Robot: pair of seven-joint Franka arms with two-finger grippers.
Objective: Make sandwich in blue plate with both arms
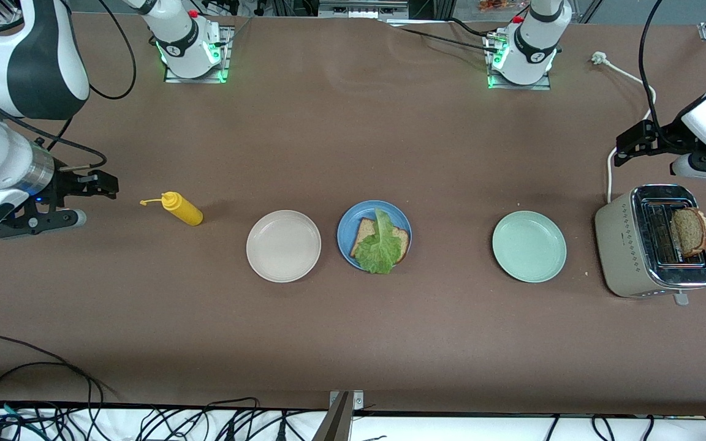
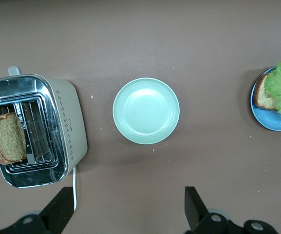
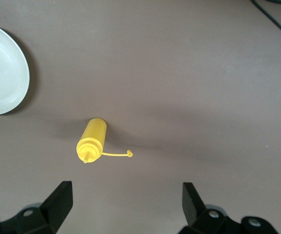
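Observation:
The blue plate (image 1: pixel 350 228) lies mid-table with one brown bread slice (image 1: pixel 364 234) and a ruffled green lettuce leaf (image 1: pixel 379 245) on top of it. It also shows in the left wrist view (image 2: pixel 271 119). A second bread slice (image 1: pixel 690 231) stands in the toaster (image 1: pixel 626 248), seen also in the left wrist view (image 2: pixel 7 139). My left gripper (image 1: pixel 626 147) is open and empty, in the air over the table beside the toaster. My right gripper (image 1: pixel 92 199) is open and empty at the right arm's end, beside a yellow bottle.
A yellow squeeze bottle (image 1: pixel 182 209) stands upright with its cap off. A beige plate (image 1: pixel 284 246) and a mint-green plate (image 1: pixel 529 246) flank the blue plate. A white cord (image 1: pixel 626 76) runs from the toaster. Cables lie along the front edge.

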